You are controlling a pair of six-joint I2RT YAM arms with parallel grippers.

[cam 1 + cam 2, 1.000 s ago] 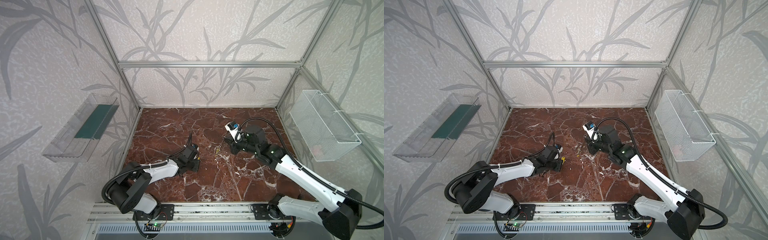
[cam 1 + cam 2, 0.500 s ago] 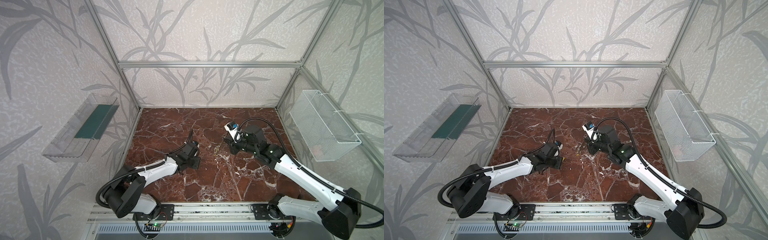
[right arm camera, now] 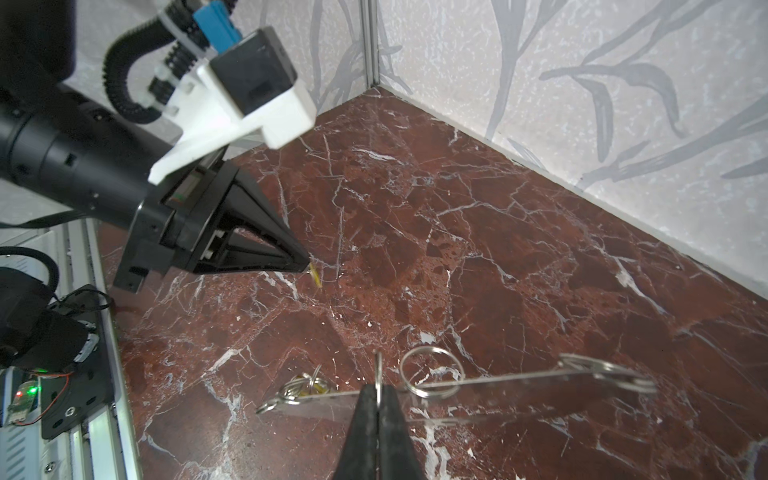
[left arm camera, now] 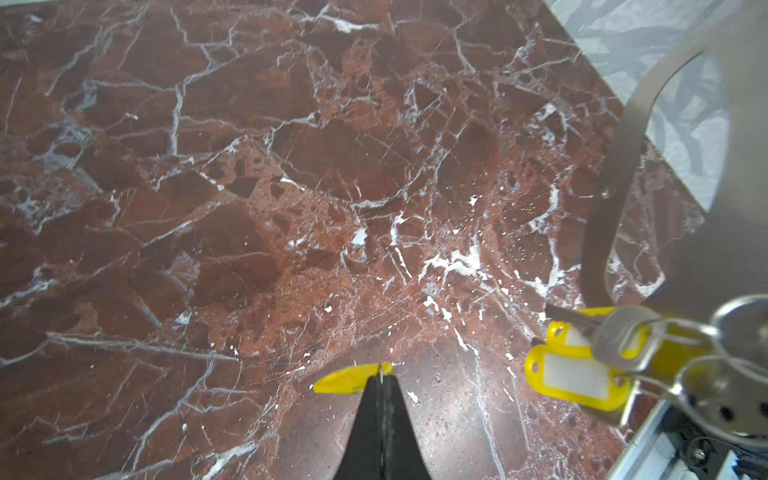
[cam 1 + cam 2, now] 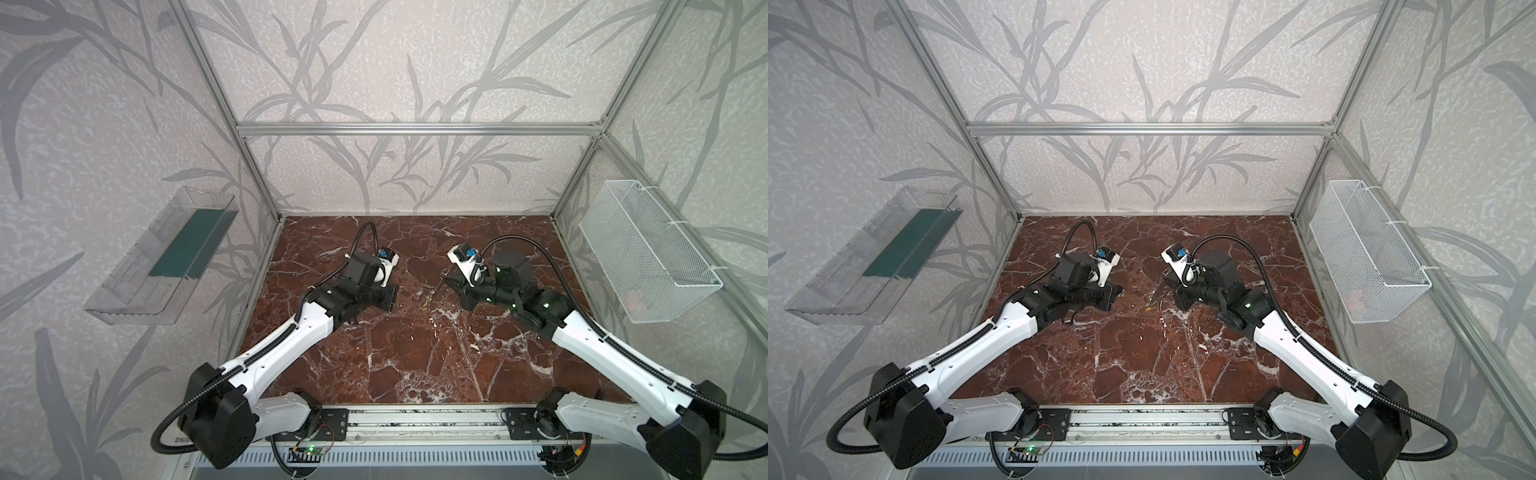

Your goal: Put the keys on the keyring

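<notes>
Left end effector (image 4: 380,374): jaws fully closed, pinching the tiny wire loop of a yellow key tag (image 4: 349,380). The tag is oblong glossy plastic and hangs well above the red-brown, white-veined marble counter (image 4: 249,208).

Right end effector (image 3: 379,390): jaws closed on a small ring at the edge of the keyring (image 3: 519,380), a thin flat brushed-metal plate.

- **Right wrist view:** shows the plate edge-on, with a free split ring (image 3: 432,370) beside the grip. It also shows the left end effector (image 3: 306,266) from the side, well apart from the plate.
- **Left wrist view:** shows the keyring's (image 4: 715,257) broad face and curved slot. Two more yellow tags (image 4: 575,376) with white inserts and a silver metal key (image 4: 619,336) hang off its rings.
- **Both top views:** the end effectors (image 5: 390,291) (image 5: 449,282) face each other well above mid-counter. The tags show only as yellow specks.
</notes>
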